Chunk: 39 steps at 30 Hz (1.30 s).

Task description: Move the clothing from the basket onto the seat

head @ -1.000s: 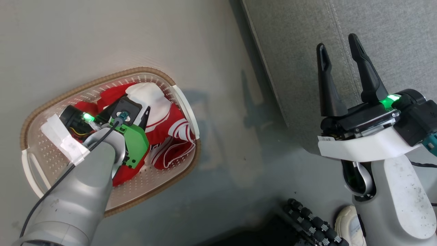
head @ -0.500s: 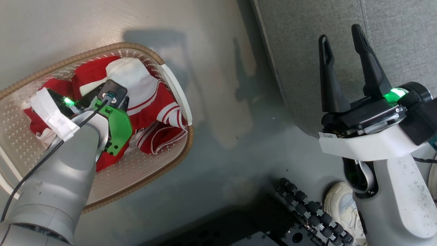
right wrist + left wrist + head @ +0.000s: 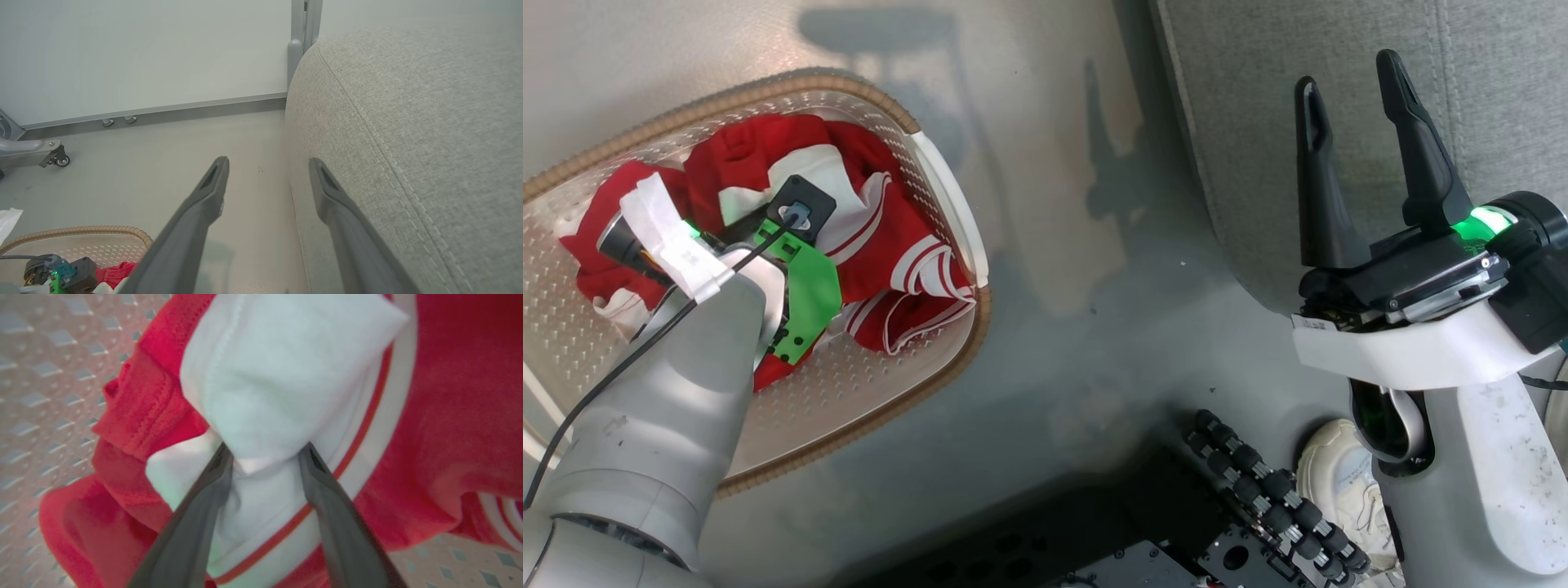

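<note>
so there i was, left arm (image 3: pixel 670 408) reaching down into the basket (image 3: pixel 947 204), which sat on the floor (image 3: pixel 1054 245) on the left of the scene. the clothing (image 3: pixel 882 245) was all in there, a crumpled red heap with white panels and white-striped trim, bunched toward the far side and the right wall of the basket. the nearer part of the perforated bottom was bare.

my left jaws were down in the heap. from the wrist camera the two left fingers (image 3: pixel 196 510) stood apart with a puffy white fold of one garment between them, both tips touching it, and a red stripe running right by the right-hand tip. whether they had properly clamped it, honestly couldn't tell.

my right jaws were wide open with nothing in them. the right fingers (image 3: pixel 1319 188) pointed toward the far side, hanging over the near left edge of the seat (image 3: pixel 1486 82). that big grey cushion sat to the right of the basket with a strip of floor between them, and a stitched seam ran down its rounded edge. a pale wall (image 3: pixel 143 53) stood at the far end.
</note>
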Motion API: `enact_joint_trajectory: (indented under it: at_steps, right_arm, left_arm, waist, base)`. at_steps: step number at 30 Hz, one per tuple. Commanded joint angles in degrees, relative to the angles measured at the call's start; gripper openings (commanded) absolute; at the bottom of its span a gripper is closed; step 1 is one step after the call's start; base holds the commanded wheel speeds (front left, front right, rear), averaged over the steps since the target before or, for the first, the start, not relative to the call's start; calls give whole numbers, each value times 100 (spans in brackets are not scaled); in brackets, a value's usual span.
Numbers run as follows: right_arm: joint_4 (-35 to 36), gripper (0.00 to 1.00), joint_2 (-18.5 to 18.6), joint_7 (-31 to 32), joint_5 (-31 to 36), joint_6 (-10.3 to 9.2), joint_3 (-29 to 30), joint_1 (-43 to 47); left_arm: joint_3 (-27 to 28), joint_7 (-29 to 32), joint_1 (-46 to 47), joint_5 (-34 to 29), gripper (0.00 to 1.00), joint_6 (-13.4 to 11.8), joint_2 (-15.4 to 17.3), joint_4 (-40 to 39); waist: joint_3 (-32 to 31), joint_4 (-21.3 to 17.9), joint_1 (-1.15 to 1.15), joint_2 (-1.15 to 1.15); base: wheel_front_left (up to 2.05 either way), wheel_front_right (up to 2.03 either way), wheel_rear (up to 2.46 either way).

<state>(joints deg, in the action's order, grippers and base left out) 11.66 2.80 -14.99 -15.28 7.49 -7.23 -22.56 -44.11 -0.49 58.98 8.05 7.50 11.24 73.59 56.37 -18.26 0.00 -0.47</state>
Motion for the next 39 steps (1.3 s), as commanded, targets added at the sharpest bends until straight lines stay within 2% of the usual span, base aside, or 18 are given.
enact_joint_trajectory:
  at_steps: [1,11,24,34,39]
  right_arm:
    - [27,100,8,-20,37,0,0,47]
    - [-93,100,8,-20,134,0,-49,-34]
    - [-429,100,9,-20,309,0,-13,215]
    - [-714,100,12,-20,451,0,-32,456]
    - [-829,100,14,-20,521,0,-2,599]
  left_arm:
    - [-45,13,124,36,0,-5,16,15]
    - [-281,-414,-30,252,0,-5,-235,3]
    - [-688,-1168,-458,862,0,-4,-622,-272]
    - [-781,-1476,-928,1339,0,-4,-707,-663]
    - [-571,-1477,-1196,1421,0,-45,-598,-1301]
  waist:
    - [23,43,0,47]
    - [-357,186,0,47]
    - [-1440,534,0,47]
    - [-2418,919,0,47]
    - [-2855,1127,0,47]
  base:
    - [0,0,0]
    - [0,0,0]
    - [0,0,0]
    - [0,0,0]
    - [0,0,0]
